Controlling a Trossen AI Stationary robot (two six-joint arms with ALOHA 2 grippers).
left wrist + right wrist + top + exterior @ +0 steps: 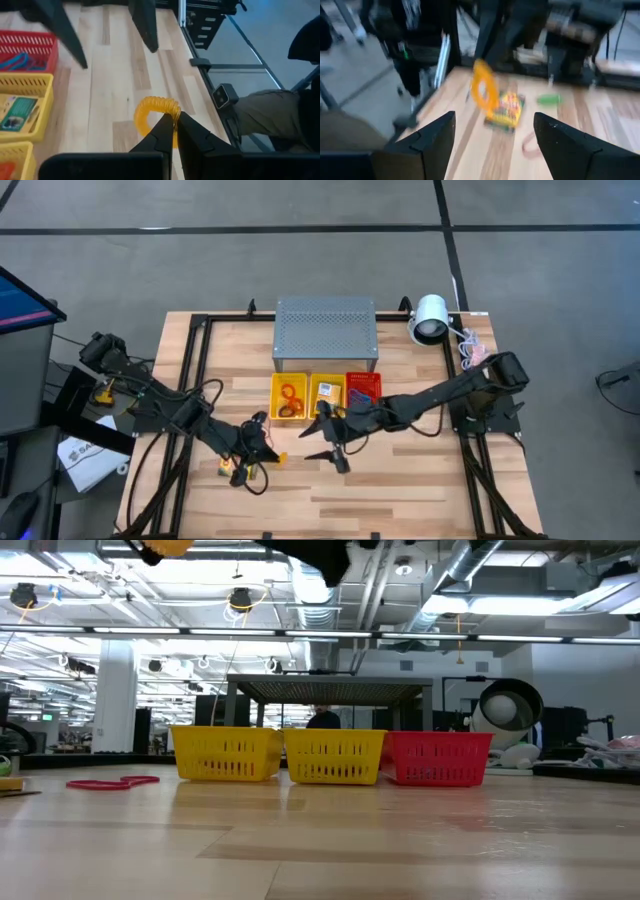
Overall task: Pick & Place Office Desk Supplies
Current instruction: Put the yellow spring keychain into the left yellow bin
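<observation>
On the wooden worktop (400,480), three mesh baskets sit in a touching row near centre: two yellow baskets (290,397) (327,393) and a red basket (363,388). A grey perforated metal box (325,333) stands just beyond at twelve o'clock; a white lamp (430,318) lies at two o'clock.

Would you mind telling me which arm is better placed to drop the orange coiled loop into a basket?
Left, probably. The left claw is already shut on the orange coiled loop, held up off the table. The right claw is open and empty beside it. The yellow basket lies just beyond.
</observation>
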